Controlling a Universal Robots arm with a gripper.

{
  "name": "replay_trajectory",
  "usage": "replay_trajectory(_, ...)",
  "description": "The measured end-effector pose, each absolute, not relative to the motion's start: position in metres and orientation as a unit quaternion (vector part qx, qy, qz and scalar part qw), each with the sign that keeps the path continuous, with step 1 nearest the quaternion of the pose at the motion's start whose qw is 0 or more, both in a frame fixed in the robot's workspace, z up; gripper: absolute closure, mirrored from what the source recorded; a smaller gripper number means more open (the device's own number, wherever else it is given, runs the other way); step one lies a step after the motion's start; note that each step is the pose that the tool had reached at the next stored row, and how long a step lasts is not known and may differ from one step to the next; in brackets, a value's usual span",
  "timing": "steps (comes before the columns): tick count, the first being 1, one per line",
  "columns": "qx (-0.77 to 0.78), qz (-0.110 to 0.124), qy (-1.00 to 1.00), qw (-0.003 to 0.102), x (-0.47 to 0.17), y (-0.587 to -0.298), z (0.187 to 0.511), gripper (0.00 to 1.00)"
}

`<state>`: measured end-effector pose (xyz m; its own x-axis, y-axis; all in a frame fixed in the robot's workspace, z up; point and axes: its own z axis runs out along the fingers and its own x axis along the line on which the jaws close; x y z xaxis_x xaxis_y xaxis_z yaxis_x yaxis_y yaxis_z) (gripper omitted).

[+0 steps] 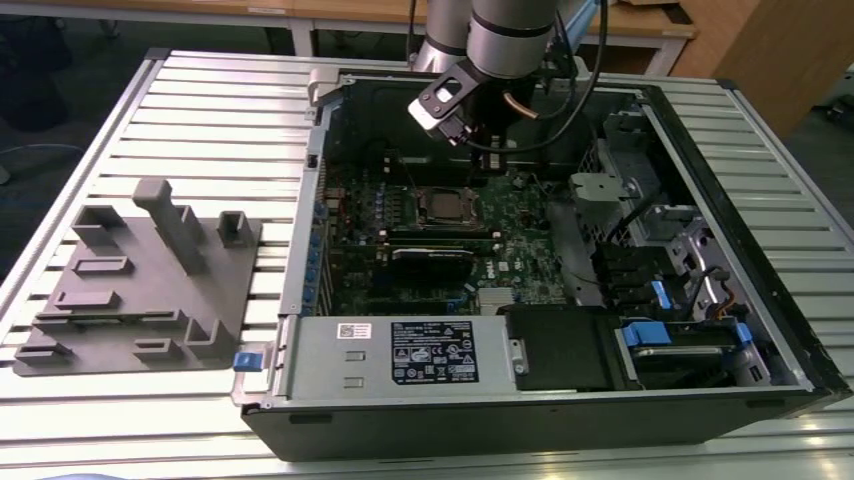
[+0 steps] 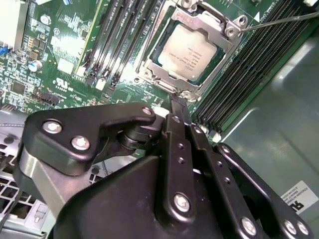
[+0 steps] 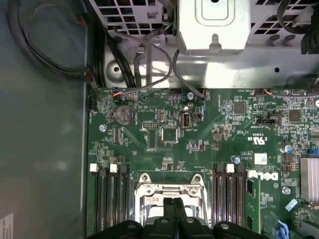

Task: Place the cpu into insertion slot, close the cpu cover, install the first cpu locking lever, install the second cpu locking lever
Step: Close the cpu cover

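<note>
Open computer case (image 1: 534, 425) lies flat on slatted table (image 1: 214, 110), so board (image 3: 199, 149) faces up for arm. Gripper (image 2: 175, 103) hangs low at socket edge, fingers pressed together with nothing between them. Tip near cover rim, contact unclear. Cpu (image 2: 188, 52) sits in insertion slot (image 1: 423, 206), cpu cover (image 2: 199, 22) down around it. Thin lever rod (image 2: 279, 20) sticks out sideways, looks unlatched. Second lever's state hard to tell, gripper body blocks near side of socket.
</note>
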<state>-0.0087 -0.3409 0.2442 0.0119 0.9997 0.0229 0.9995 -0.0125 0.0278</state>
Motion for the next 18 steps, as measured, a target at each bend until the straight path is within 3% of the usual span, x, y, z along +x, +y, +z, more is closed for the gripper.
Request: replay_trajectory(18, 0.711, 0.018, 0.703, 0.001, -0.045, -0.341, 0.239, 0.89)
